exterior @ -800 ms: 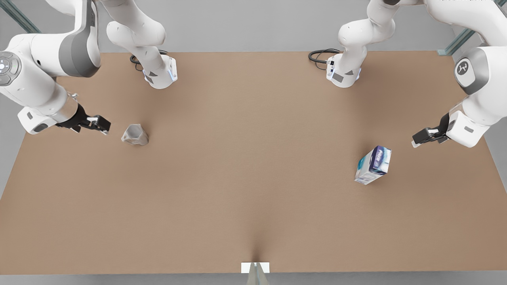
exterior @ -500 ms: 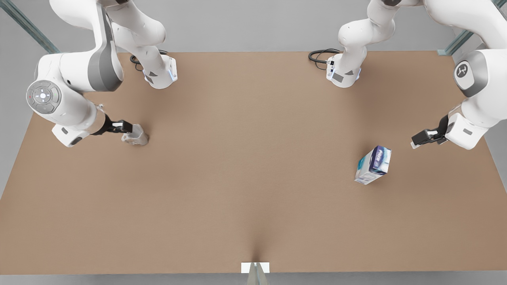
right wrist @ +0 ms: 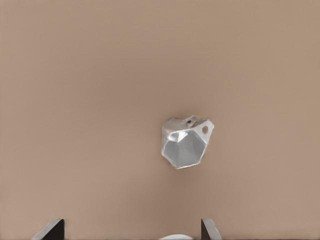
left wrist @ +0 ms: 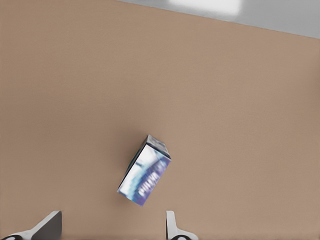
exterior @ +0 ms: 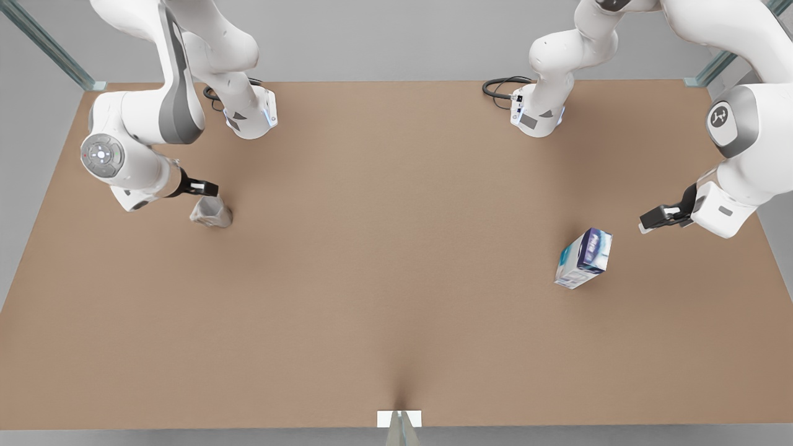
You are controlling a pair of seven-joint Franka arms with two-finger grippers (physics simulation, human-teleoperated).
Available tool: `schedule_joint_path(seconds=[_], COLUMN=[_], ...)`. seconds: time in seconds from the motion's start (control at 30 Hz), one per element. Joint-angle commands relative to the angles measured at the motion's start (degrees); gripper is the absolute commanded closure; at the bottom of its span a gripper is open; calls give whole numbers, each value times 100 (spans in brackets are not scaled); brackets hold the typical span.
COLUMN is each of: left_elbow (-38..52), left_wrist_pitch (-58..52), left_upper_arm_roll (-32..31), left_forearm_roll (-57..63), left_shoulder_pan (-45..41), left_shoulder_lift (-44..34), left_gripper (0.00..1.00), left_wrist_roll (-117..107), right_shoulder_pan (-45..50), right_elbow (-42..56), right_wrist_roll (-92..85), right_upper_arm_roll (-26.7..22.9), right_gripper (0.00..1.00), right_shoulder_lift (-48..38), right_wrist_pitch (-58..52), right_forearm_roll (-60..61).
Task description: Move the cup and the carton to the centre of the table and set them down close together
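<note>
The pale grey faceted cup [exterior: 212, 212] stands upright on the table [exterior: 396, 260] at the front view's left; the right wrist view looks down into the cup [right wrist: 185, 142]. My right gripper [exterior: 207, 188] hovers just above it, open, its fingertips [right wrist: 52, 229] spread wide. The blue, teal and white carton [exterior: 583, 258] stands tilted at the front view's right, and the left wrist view sees the carton [left wrist: 145, 171] from above. My left gripper [exterior: 650, 220] hangs open a short way beyond it, towards the table's right edge, fingertips [left wrist: 50, 226] apart and holding nothing.
Both arm bases [exterior: 251, 118] [exterior: 538, 118] are bolted along the far edge, with a black cable [exterior: 499, 88] beside the one at the front view's right. A small white tab [exterior: 399, 419] marks the near edge's middle.
My right gripper swung in from the front view's left and now sits over the cup. My left gripper crept slightly towards the carton. Neither cup nor carton moved.
</note>
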Motion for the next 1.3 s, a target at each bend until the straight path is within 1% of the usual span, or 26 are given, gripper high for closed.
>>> schedule_joint_path(seconds=[0.0,0.03,0.17,0.33,0.6,0.8,0.87,0.97,1.03,1.27], left_elbow=[0,-44,-44,-53,-53,-53,-88,-141,-141,-184], left_wrist_pitch=[0,0,0,-44,-70,-105,-105,-105,-105,-105], left_upper_arm_roll=[0,0,0,0,0,-9,-9,-9,-9,-9], left_forearm_roll=[5,5,-3,5,-3,5,5,5,-3,-3], left_shoulder_pan=[0,0,0,0,0,-17,-17,-17,-17,-17], left_shoulder_lift=[0,8,8,8,8,8,8,0,0,0], left_gripper=[0,0,0,0,0,0,0,0,0,0], left_wrist_roll=[0,0,0,0,0,0,-9,-9,-9,0], right_shoulder_pan=[-130,-130,-191,-297,-411,-420,-420,-429,-429,-420], right_elbow=[-62,-141,-466,-659,-1055,-1327,-1600,-1828,-1942,-2277], right_wrist_roll=[87,492,747,747,641,580,580,343,325,325], right_upper_arm_roll=[0,0,-17,-35,-228,-219,-228,-439,-439,-448], right_gripper=[0,0,0,0,0,0,0,0,0,0], right_shoulder_lift=[-5,-5,4,21,48,-84,-137,-155,-163,-286], right_wrist_pitch=[52,52,315,693,1247,1273,1554,2011,2284,2504], right_forearm_roll=[0,70,88,44,18,79,79,79,79,79])
